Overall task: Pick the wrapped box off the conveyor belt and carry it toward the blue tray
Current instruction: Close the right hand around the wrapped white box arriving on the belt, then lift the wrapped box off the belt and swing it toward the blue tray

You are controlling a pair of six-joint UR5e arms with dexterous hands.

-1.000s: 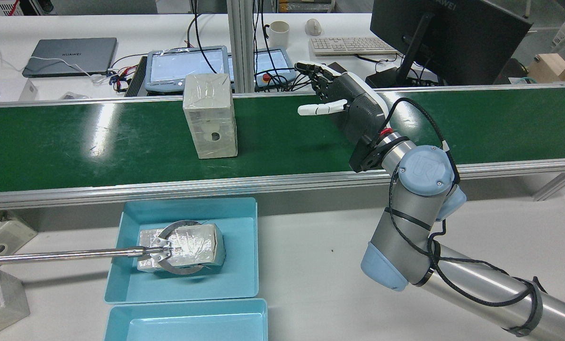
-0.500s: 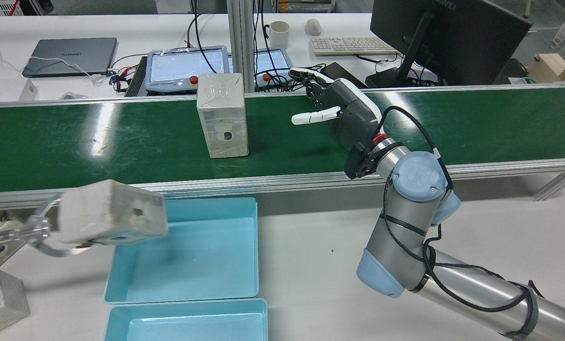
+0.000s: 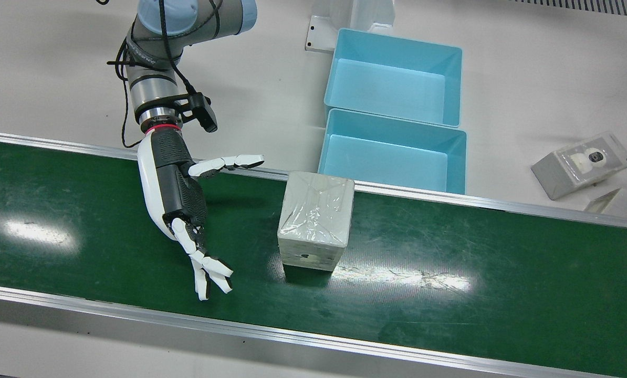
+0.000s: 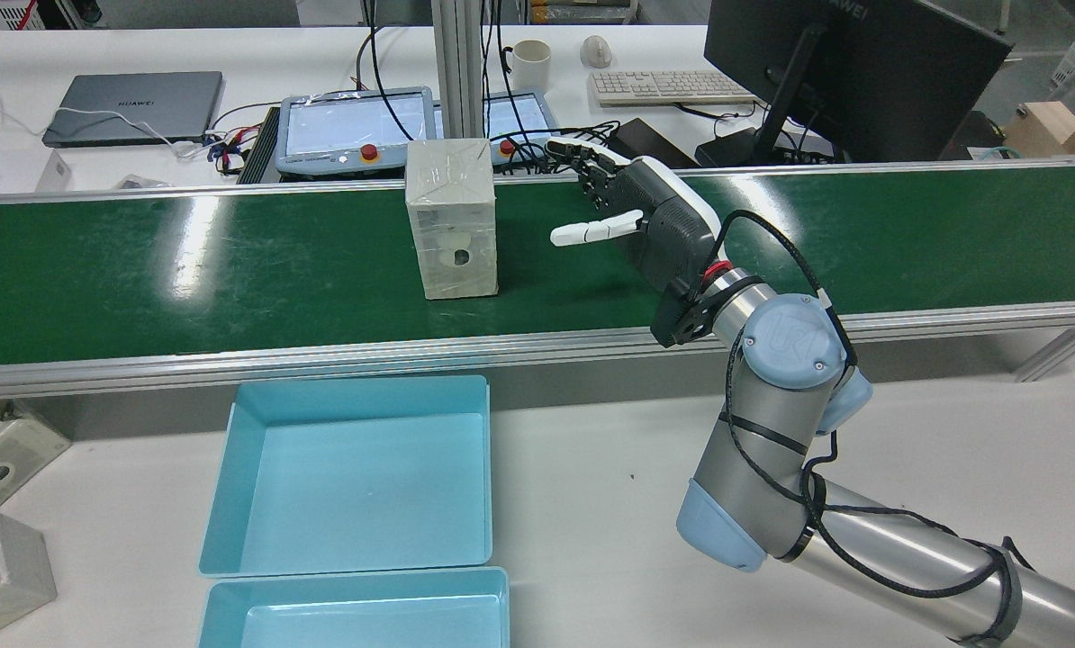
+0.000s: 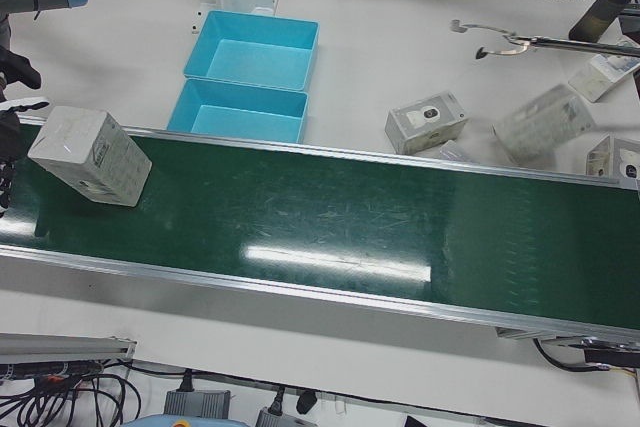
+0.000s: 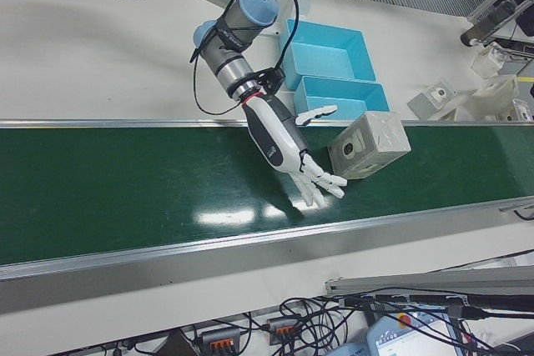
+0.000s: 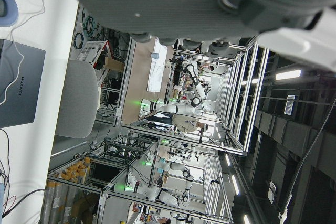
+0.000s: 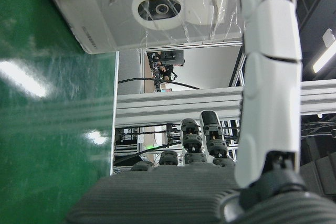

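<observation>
The conveyor belt point(image 3: 450, 294) is dark green with white glare patches and silver rails. On it stands a pale grey box point(image 3: 316, 220) under shiny clear wrap. At its 9 o'clock, the right hand point(image 3: 179, 199) is white with a black ribbed palm. At 1 o'clock, two light blue trays point(image 3: 458, 157) sit on the white bench point(image 3: 529, 79).

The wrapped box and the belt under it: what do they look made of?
Wrapped box: likely pale grey cardboard under clear plastic film, judging by the wrinkles and glare on top. Belt: dark green, rubbery or PVC-looking with a semi-gloss finish that reflects the lights, and fine scuffs.
</observation>
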